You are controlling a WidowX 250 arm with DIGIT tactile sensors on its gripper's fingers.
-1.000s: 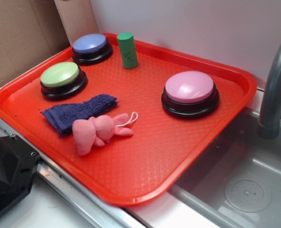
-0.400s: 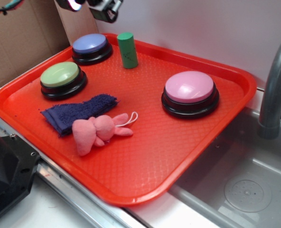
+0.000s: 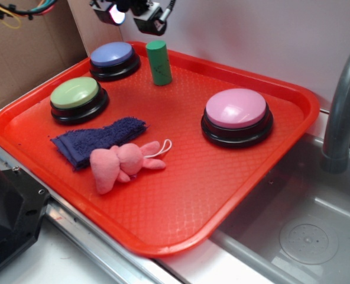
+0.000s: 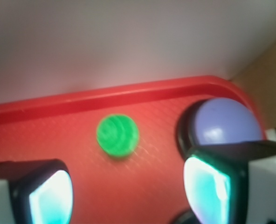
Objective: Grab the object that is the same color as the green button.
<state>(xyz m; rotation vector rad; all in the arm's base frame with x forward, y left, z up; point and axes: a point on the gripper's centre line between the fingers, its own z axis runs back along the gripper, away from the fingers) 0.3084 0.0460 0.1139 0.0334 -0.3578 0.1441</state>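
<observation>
Exterior view gives you the pincer [image 3: 129, 13] at the top edge of the frame, hanging above the far rim of the red tray [image 3: 246, 195], its two fingers spread with a clear gap and holding nothing. Just below it and slightly toward the sink side stands the dark-green cylinder block [image 3: 158, 62], upright on the tray and apart from the fingers. Below the pincer on the other side sits the blue-topped button [image 3: 113, 59], and farther toward you from it the green button [image 3: 77, 98] with its pale lime dome. Well away from the pincer, near the tray's front, you see a navy cloth [image 3: 98, 140] with a pink plush toy [image 3: 123, 164] lying against its edge. The pink-topped button [image 3: 236, 116] sits off toward the faucet [image 3: 342, 112] and the metal sink [image 3: 293, 231].

Wrist view, blurred, looks down and somewhat forward. You see the block's round green top [image 4: 118, 135] ahead of the pincer [image 4: 128, 186], roughly between the lines of the two fingertips [image 4: 44, 193] but beyond them, not touched. The jaws stand wide apart. The blue-topped button [image 4: 227, 122] lies just ahead of the right-hand fingertip, and the tray's raised rim [image 4: 105, 95] runs past the block.
</observation>
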